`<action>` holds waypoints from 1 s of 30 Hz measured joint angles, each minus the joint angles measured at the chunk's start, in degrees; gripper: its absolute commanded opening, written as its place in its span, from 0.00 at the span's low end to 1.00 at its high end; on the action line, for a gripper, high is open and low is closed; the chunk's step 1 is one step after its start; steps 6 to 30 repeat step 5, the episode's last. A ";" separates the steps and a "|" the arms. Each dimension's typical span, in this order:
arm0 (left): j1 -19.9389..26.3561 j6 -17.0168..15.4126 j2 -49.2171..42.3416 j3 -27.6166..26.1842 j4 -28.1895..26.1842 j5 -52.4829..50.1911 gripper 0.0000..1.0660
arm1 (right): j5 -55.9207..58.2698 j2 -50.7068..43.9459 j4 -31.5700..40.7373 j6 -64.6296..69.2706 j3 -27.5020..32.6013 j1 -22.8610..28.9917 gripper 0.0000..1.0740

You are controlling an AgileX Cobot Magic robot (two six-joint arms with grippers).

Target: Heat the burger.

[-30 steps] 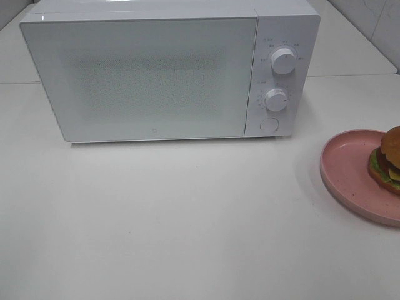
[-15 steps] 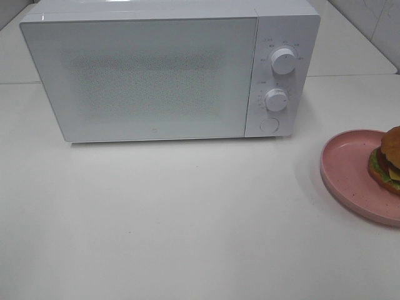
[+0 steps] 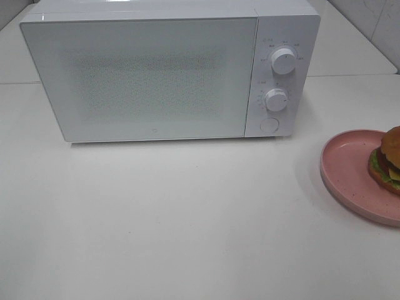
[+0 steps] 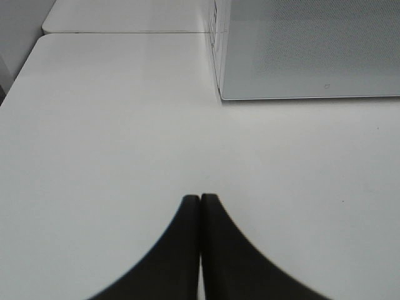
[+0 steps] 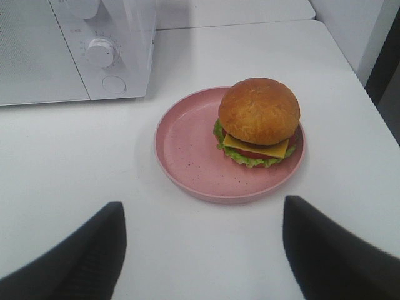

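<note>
The burger (image 5: pixel 259 120) with its golden bun, cheese and lettuce rests on a pink speckled plate (image 5: pixel 187 147); in the exterior high view the burger (image 3: pixel 389 161) sits at the right edge on that plate (image 3: pixel 344 165). My right gripper (image 5: pixel 203 234) hovers open in front of the plate, its fingers spread wide and nothing between them. In the left wrist view my left gripper (image 4: pixel 200 201) is shut and empty over the bare table, near the microwave's left front corner. The white microwave (image 3: pixel 150 75) stands with its door closed. Neither gripper appears in the exterior high view.
The microwave has two round knobs (image 3: pixel 283 61) and a round button (image 3: pixel 269 125) on its right panel. The white table (image 3: pixel 187 219) spreads in front of it. A seam between table tops (image 4: pixel 125 32) runs behind the left side.
</note>
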 measured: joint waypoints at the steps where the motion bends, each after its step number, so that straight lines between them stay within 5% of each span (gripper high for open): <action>1: 0.00 0.00 0.00 0.00 0.00 0.00 0.00 | 0.00 0.00 0.00 0.00 0.00 0.00 0.62; 30: 0.00 0.06 0.00 0.00 0.00 0.00 0.00 | 0.00 0.00 0.00 0.00 0.00 0.00 0.62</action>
